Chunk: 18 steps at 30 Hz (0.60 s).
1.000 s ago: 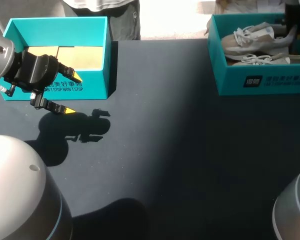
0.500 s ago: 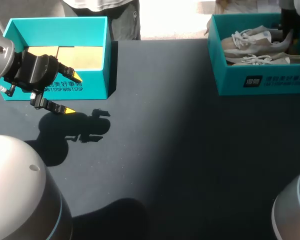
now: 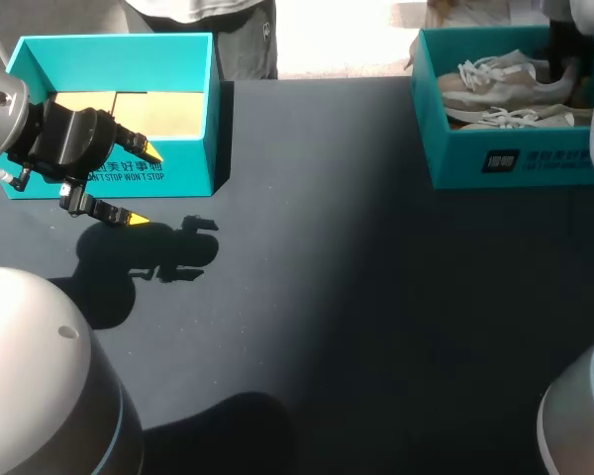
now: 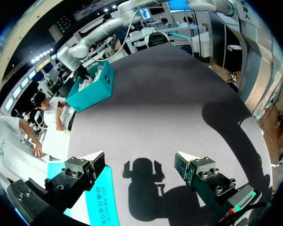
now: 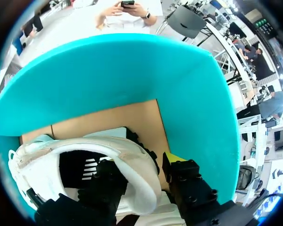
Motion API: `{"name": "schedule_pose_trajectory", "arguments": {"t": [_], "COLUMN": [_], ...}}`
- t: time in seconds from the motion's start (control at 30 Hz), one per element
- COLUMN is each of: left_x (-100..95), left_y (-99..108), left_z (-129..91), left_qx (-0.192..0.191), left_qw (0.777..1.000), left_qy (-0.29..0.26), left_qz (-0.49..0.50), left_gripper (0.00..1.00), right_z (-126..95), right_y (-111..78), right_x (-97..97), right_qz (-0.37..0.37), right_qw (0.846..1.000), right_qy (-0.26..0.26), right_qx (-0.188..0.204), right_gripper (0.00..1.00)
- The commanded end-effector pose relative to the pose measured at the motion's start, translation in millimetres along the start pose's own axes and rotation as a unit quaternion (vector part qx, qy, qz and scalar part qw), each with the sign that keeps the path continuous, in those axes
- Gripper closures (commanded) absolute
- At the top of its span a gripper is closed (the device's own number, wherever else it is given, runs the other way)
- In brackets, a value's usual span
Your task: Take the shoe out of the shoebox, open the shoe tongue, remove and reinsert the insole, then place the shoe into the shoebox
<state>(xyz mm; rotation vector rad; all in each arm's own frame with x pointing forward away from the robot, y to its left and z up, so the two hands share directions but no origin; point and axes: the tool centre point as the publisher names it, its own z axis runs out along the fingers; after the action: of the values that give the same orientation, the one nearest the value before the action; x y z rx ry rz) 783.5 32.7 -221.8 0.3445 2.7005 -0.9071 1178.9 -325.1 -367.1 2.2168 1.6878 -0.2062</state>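
The shoe (image 3: pixel 495 84) has settled flatter inside the right-hand shoebox (image 3: pixel 515 158) as the right arm shifted over it. The right end effector (image 5: pixel 141 165) is opening around the shoe's heel collar, one finger inside and one outside. The left end effector (image 3: pixel 144 185) hangs wide open above the worktop (image 3: pixel 356 297), beside the other box (image 3: pixel 193 119).

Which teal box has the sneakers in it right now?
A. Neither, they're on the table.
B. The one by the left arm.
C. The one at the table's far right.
C: the pale sneakers lie in the right shoebox; the left box shows only bare cardboard.
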Motion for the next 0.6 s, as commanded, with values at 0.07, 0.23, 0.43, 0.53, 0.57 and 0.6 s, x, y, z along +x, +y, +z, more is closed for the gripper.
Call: {"name": "schedule_pose_trajectory", "arguments": {"t": [0.07, 0.23, 0.43, 0.53, 0.57, 0.6], "left_x": [0.5, 0.5, 0.5, 0.5, 0.5, 0.5], "left_y": [0, 0, 0, 0, 0, 0], "left_z": [-1, -1, -1, -1, -1, -1], "left_qx": [-0.001, -0.001, -0.001, -0.001, -0.001, -0.001], "left_qw": [1.000, 1.000, 1.000, 1.000, 1.000, 1.000], "left_qy": [0.001, 0.001, 0.001, 0.001, 0.001, 0.001], "left_qz": [0.000, 0.000, 0.000, 0.000, 0.000, 0.000], "left_gripper": [0.00, 0.00, 0.00, 0.00, 0.00, 0.00], "right_z": [-6, -10, -8, -10, -15, -18], "right_y": [3.6, 3.1, 3.0, 4.0, 5.6, 6.6], "right_x": [-12.5, -21.6, -22.2, -20.6, -16.4, -13.4], "right_qz": [0.001, 0.003, 0.002, -0.002, -0.003, -0.003], "right_qw": [1.000, 1.000, 0.999, 0.999, 0.999, 0.999], "right_qy": [-0.001, 0.010, 0.037, 0.043, 0.043, 0.046], "right_qx": [0.002, 0.008, 0.001, 0.000, 0.000, 0.002], "right_gripper": [0.56, 0.54, 0.39, 0.38, 0.39, 0.38]}}
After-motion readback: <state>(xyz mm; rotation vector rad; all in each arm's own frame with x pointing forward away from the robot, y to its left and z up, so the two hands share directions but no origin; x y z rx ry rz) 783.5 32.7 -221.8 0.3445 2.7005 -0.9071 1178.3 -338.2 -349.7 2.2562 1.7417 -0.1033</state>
